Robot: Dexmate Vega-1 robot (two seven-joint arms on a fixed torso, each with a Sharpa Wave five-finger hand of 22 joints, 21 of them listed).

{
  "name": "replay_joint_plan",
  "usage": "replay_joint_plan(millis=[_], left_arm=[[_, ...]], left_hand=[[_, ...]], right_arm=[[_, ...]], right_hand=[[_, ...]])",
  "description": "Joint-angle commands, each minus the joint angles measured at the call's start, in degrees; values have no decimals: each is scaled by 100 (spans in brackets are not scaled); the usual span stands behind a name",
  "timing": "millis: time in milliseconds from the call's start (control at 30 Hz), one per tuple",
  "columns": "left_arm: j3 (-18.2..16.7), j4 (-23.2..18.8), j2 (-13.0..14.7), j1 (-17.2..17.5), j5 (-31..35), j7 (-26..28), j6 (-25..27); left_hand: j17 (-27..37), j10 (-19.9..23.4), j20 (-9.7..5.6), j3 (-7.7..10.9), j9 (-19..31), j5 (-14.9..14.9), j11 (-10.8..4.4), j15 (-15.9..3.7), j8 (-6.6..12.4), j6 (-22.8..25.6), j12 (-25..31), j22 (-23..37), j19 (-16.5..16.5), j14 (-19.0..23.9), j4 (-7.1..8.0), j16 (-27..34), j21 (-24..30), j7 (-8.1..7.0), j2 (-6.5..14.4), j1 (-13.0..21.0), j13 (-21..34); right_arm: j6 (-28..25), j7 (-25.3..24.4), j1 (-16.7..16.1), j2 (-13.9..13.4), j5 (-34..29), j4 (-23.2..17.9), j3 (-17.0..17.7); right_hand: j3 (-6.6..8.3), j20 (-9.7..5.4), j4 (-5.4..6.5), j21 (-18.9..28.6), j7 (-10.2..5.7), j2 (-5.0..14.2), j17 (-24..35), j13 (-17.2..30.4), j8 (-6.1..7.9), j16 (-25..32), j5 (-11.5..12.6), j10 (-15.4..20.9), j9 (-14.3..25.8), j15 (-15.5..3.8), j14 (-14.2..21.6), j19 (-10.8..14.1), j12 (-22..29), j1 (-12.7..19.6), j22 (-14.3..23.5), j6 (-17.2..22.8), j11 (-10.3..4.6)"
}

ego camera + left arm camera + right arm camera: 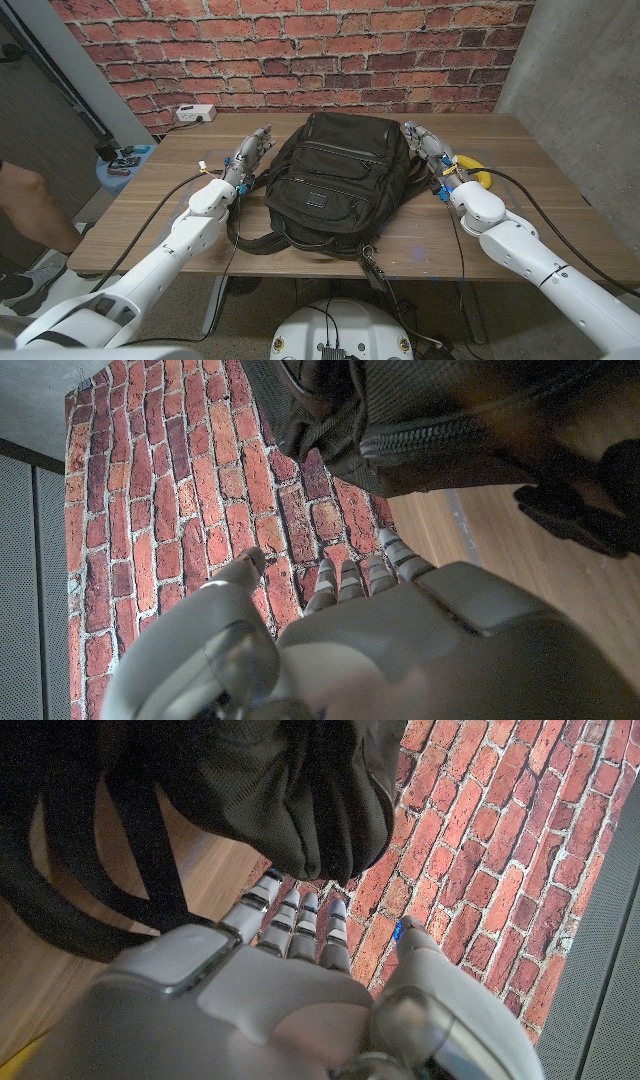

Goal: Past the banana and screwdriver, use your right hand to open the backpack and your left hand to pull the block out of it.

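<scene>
A black backpack [335, 178] lies in the middle of the wooden table [540, 215], zipped closed, straps trailing toward the near edge. My left hand [247, 155] stands beside the pack's left side with fingers stretched out and nothing in it; in the left wrist view that left hand [340, 630] reaches along the backpack [420, 420]. My right hand [428, 148] is beside the pack's right side, fingers extended and holding nothing; the right wrist view shows the right hand [290, 970] close to the backpack [250, 790]. A yellow banana [474, 170] lies just right of my right wrist.
A white power strip [194, 114] sits at the table's far left corner. A small blue stool with items [124, 162] stands left of the table. A person's leg [30, 205] is at the left edge. A brick wall backs the table.
</scene>
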Motion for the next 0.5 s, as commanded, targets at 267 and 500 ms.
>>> replay_joint_plan(millis=[267, 500], left_arm=[[15, -99, 44, 22, 39, 48, 62], [12, -137, 58, 49, 32, 40, 59]], left_hand=[[11, 5, 49, 4, 28, 28, 58, 35, -9, -28, -11, 9, 10, 1, -46, 8, -33, 27, -14, 82, 14], [12, 8, 47, 0, 28, 28, 63, 37, -7, -23, -12, 9, 14, 3, -64, 10, -45, 24, -12, 84, 14]], right_arm=[[-193, -424, -811, -393, 97, -651, 531], [-227, -605, -1131, -429, -38, -1020, 582]], right_hand=[[16, -86, -45, -3, 11, 0, -4, 25, -23, 35, 2, 23, 16, -48, -11, 3, -12, 64, 21, 25, -14], [14, -85, -50, -2, 14, 3, -2, 25, -22, 42, 0, 22, 16, -35, -11, 3, -12, 63, 21, 28, -7]])
